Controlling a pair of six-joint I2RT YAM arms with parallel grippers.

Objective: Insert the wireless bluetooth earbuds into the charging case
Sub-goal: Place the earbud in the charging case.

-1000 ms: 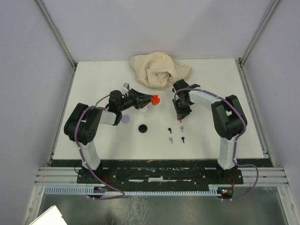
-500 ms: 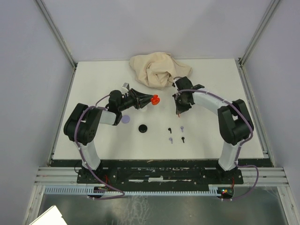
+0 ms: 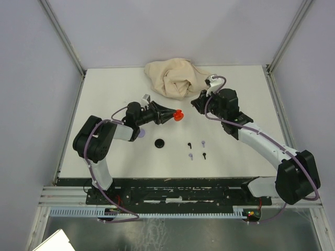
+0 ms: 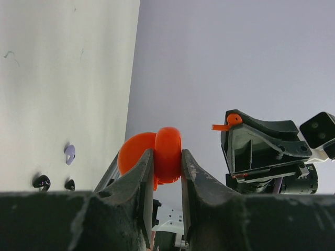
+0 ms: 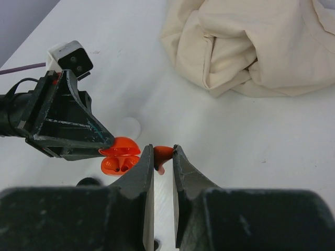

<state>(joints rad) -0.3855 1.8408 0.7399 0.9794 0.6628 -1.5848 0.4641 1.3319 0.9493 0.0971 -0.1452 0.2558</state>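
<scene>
My left gripper [image 3: 171,115] is shut on a red charging case [image 3: 179,115], held above the table with its lid open; in the left wrist view the case [image 4: 167,152] is pinched between the fingers. My right gripper [image 3: 195,102] hovers just right of it, shut on a small red earbud [image 5: 164,152] whose stem points down. The right wrist view shows the open case [image 5: 120,157] close to the left of the earbud, with two sockets showing. More earbuds lie on the table: black [image 3: 190,144], lavender [image 3: 203,142], lavender [image 3: 191,156] and black [image 3: 204,155].
A crumpled beige cloth [image 3: 178,77] lies at the back of the white table [image 3: 104,94]. A black disc [image 3: 159,143] sits in front of the left arm. A lavender disc [image 3: 139,134] is partly hidden under that arm.
My right gripper rose from the table near the loose earbuds and swung back and left of the arm's reach, ending beside the case with the red earbud. The left gripper shifted slightly right.
</scene>
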